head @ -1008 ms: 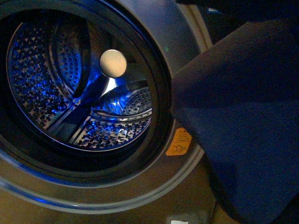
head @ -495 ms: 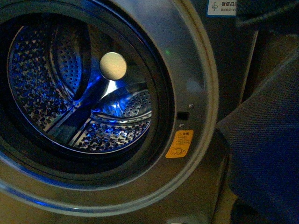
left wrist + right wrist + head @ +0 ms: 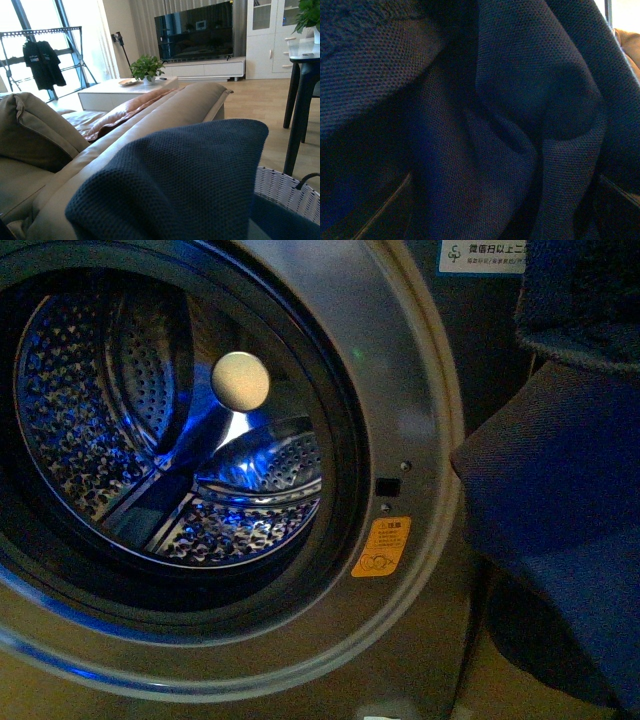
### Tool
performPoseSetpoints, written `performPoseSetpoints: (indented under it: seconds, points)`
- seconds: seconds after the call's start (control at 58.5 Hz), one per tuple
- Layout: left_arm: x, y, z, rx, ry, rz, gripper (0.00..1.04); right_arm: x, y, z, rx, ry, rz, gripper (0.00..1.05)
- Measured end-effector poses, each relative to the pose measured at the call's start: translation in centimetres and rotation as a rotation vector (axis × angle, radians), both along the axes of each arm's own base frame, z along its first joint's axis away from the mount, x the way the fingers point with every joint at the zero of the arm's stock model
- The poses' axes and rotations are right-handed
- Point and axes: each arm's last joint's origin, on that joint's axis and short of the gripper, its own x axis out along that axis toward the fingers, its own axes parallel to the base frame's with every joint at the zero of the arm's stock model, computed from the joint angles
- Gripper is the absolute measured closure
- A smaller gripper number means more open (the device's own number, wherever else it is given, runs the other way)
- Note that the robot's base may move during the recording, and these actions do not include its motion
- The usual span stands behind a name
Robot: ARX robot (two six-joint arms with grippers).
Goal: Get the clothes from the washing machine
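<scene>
Navy clothes (image 3: 560, 500) hang clear of the washing machine (image 3: 400, 390), drum (image 3: 100, 420) empty. They drape across both pincers' cameras, likely bound for the wicker basket (image 3: 285, 192) beside the left pincer. Pincers hidden; grip can't be told.

Orange sticker (image 3: 381, 546), white label (image 3: 482, 254) on washing machine (image 3: 420, 390), print illegible

You'll see the clothes (image 3: 565, 510) have swung away from the orange sticker (image 3: 381, 546): two seconds ago they hung just beside it, now well to its right, uncovering the washing machine (image 3: 425, 390) front between.
</scene>
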Motion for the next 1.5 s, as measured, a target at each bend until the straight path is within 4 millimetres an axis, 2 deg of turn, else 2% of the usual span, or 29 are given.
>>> performPoseSetpoints:
  seconds: [0.325, 0.41, 0.461, 0.547, 0.666, 1.076, 1.128, 1.196, 1.264, 1.504]
  points:
    - [0.0, 0.0, 0.0, 0.000, 0.000, 0.000, 0.98, 0.0, 0.7, 0.0, -0.014, 0.010, 0.069, 0.07]
    - [0.0, 0.0, 0.0, 0.000, 0.000, 0.000, 0.98, 0.1, 1.6, -0.1, -0.024, 0.018, 0.144, 0.07]
    - [0.0, 0.0, 0.0, 0.000, 0.000, 0.000, 0.98, 0.2, 3.4, -0.3, -0.025, 0.038, 0.247, 0.07]
    - [0.0, 0.0, 0.0, 0.000, 0.000, 0.000, 0.98, 0.1, 5.2, -0.6, -0.031, 0.066, 0.338, 0.07]
    - [0.0, 0.0, 0.0, 0.000, 0.000, 0.000, 0.98, 0.1, 6.1, -1.0, -0.027, 0.090, 0.357, 0.09]
    - [0.0, 0.0, 0.0, 0.000, 0.000, 0.001, 0.98, 0.8, 7.0, -1.9, -0.006, 0.109, 0.295, 0.68]
    - [0.0, 0.0, 0.0, 0.000, 0.001, 0.001, 0.98, 0.7, 6.9, -1.7, -0.002, 0.098, 0.283, 0.80]
    - [0.0, 0.0, 0.0, -0.001, 0.000, 0.001, 0.84, 0.7, 6.5, -1.0, 0.003, 0.072, 0.254, 0.94]
    - [0.0, 0.0, 0.0, -0.001, 0.000, 0.000, 0.73, 0.9, 5.9, -0.2, 0.007, 0.047, 0.222, 1.02]
    - [0.0, 0.0, 0.0, -0.001, -0.001, 0.000, 0.38, 1.8, 2.9, 3.3, 0.013, -0.045, 0.074, 1.02]
